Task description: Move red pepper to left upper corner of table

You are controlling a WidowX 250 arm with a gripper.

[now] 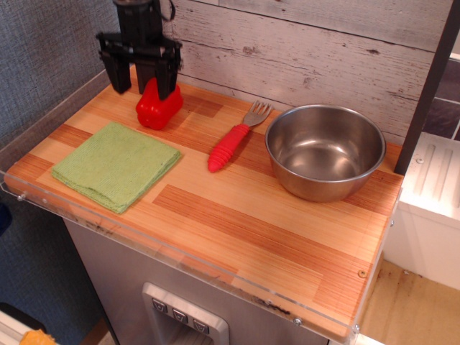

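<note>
The red pepper is glossy bright red and stands on the wooden table near its back left corner, just behind the green cloth. My black gripper hangs just above the pepper. Its fingers are spread wider than the pepper, one to the left and one over the pepper's top right. The gripper is open and holds nothing.
A folded green cloth lies at the front left. A fork with a ribbed red handle lies mid-table. A steel bowl stands at the back right. A clear acrylic rim edges the table; a plank wall is behind.
</note>
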